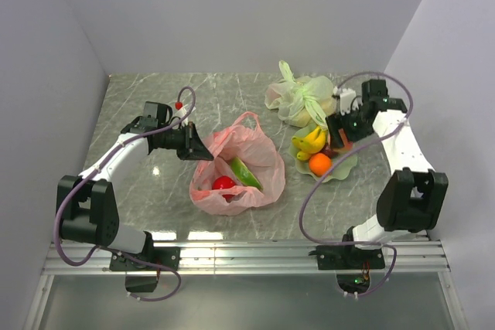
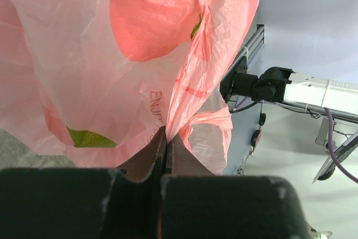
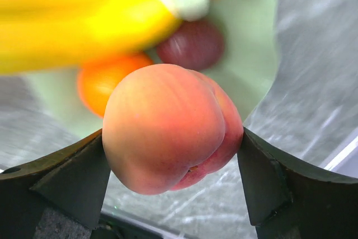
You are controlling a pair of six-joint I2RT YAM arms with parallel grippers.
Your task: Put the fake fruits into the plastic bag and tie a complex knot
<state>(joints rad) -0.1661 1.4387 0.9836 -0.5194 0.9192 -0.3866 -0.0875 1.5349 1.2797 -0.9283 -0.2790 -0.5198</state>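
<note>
Right wrist view: right claw (image 3: 173, 138) pinches the peach (image 3: 168, 121) from both sides; left wrist view: left claw (image 2: 166, 144) is pressed together on an edge of the pink plastic bag (image 2: 100, 93).

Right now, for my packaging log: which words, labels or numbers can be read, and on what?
"ENJO...": red print on the plastic bag, seen in the left wrist view; the rest is lost in a fold, so the reading is unsure.
The peach and everything else: no text shows.
</note>
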